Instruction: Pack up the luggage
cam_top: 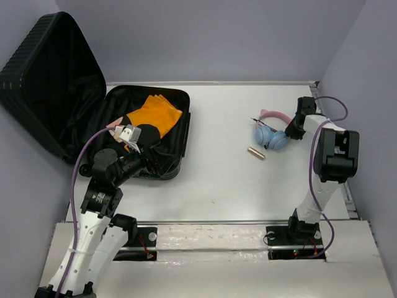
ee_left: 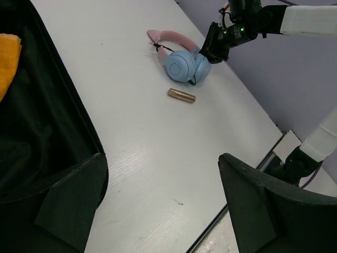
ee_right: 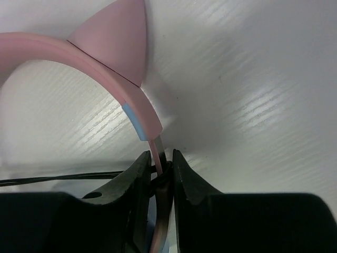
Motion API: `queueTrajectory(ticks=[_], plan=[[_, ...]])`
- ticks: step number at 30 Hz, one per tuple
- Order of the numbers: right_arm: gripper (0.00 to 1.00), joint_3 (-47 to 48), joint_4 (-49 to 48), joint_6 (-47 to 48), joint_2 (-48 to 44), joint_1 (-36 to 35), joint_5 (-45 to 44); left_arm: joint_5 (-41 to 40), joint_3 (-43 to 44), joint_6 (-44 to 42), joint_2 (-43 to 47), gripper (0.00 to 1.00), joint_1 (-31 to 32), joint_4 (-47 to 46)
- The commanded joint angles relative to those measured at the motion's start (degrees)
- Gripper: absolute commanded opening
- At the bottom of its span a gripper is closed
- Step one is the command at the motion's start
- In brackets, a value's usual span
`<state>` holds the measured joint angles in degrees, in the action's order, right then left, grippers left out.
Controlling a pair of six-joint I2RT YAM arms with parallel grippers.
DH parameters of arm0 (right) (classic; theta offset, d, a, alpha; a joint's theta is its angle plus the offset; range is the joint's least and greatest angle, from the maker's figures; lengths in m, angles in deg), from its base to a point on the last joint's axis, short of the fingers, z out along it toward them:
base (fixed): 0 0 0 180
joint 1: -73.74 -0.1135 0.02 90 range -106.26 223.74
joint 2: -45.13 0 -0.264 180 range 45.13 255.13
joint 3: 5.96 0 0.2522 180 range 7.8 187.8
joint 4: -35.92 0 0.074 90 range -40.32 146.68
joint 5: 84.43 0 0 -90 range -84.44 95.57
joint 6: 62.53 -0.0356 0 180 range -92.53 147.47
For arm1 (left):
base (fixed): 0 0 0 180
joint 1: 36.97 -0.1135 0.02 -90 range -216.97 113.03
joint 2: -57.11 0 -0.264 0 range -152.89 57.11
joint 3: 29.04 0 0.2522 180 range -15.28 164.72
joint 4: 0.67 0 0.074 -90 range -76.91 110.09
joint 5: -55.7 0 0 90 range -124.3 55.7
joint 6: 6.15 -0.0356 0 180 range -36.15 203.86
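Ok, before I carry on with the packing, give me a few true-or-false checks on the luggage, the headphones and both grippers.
1. The luggage lies open. True.
2. The orange cloth lies on the table beside the luggage. False: it is inside the luggage.
3. The right gripper pinches the thin band of the headphones. True.
4. The left gripper holds the small brass tube. False: it is open and empty, and the tube lies on the table near the headphones.
5. The headphones are packed. False: they are on the table.
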<state>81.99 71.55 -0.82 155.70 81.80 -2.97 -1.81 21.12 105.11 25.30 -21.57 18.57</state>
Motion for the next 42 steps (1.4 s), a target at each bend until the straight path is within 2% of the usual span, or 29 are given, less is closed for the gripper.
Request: queueTrajectory(ticks=[1, 5, 8, 13, 15, 16, 20, 22, 23, 24, 25, 26, 27, 29, 33, 34, 37, 38, 39, 41, 42], plan=[[0.07, 0.3, -1.8, -0.3, -5.7, -0.2, 2.2, 0.8, 0.2, 0.0, -0.2, 0.99, 0.2, -0.6], [0.07, 1.6, -2.9, -1.2, -9.1, -0.2, 5.5, 0.4, 0.1, 0.1, -0.1, 0.99, 0.2, -0.6], [0.07, 1.6, -4.7, 0.3, -14.9, -3.2, 7.4, -0.2, 0.1, 0.2, 0.0, 0.99, 0.2, -0.5], [0.07, 6.8, -3.9, 0.8, -18.6, -16.1, 6.1, -3.1, 1.3, 0.2, 1.3, 0.98, -0.9, 0.4], [0.07, 10.6, -4.1, -1.2, -16.7, -23.1, 5.5, -7.9, 2.9, 0.7, 2.0, 0.98, -0.9, 0.8], [0.07, 10.6, -4.1, -1.2, -15.6, -25.4, 5.4, -8.0, 3.2, 1.2, 2.5, 0.98, -0.9, 0.3], [0.07, 21.1, -5.4, -4.5, -6.9, -36.5, 4.5, -9.5, 4.8, 2.8, 3.7, 0.98, -0.9, -0.6], [0.07, 31.0, -5.6, -6.5, -1.4, -42.5, 3.9, -10.7, 5.5, 3.0, 4.0, 0.98, -0.9, -0.6], [0.07, 35.1, -5.3, -8.3, 5.1, -44.2, 4.5, -11.7, 5.6, 3.0, 4.1, 0.98, -0.9, -0.6], [0.09, 44.5, -5.2, -8.9, 8.7, -45.8, 5.8, -12.3, 5.6, 2.9, 4.4, 0.98, -0.9, -0.6], [0.23, 50.0, -4.5, -9.1, 12.4, -47.2, 8.0, -12.8, 5.5, 2.7, 4.5, 0.98, -0.9, -0.5], [0.62, 62.1, 0.4, -9.4, 19.9, -48.0, 9.7, -13.9, 5.3, 2.2, 4.7, 0.98, -0.9, 0.0], [0.75, 67.0, 3.5, -9.6, 22.8, -48.0, 10.7, -14.6, 5.3, 1.9, 4.9, 0.98, -0.9, 0.4], [0.92, 69.9, 8.7, -6.9, 24.9, -48.0, 9.5, -15.7, 4.9, 1.2, 5.4, 0.98, -0.9, 1.5], [0.89, 49.7, 5.0, -1.3, 12.8, -44.6, 7.4, -16.5, 3.7, 0.3, 6.4, 0.98, -0.9, 2.5], [0.85, 38.9, 3.7, 0.8, 5.6, -43.1, 7.2, -16.2, 3.8, 0.0, 6.6, 0.98, -0.9, 2.6], [0.75, 23.5, 3.4, 9.2, -8.5, -40.5, 5.7, -16.0, 3.6, -0.3, 6.9, 0.99, -0.7, 2.8], [0.7, 13.6, 4.8, 12.3, -11.6, -40.5, 5.9, -15.6, 3.5, -0.3, 6.9, 0.99, -0.5, 2.7], [0.69, 9.3, 5.9, 13.0, -17.1, -39.7, 5.6, -15.3, 3.4, -0.3, 6.9, 0.99, -0.5, 2.6], [0.7, 1.8, 8.8, 13.7, -21.6, -39.7, 5.7, -14.7, 3.2, -0.2, 6.8, 0.99, -0.4, 2.4], [0.72, -5.0, 9.4, 13.6, -23.4, -39.7, 7.3, -14.5, 3.1, -0.2, 6.7, 0.99, -0.3, 2.4]])
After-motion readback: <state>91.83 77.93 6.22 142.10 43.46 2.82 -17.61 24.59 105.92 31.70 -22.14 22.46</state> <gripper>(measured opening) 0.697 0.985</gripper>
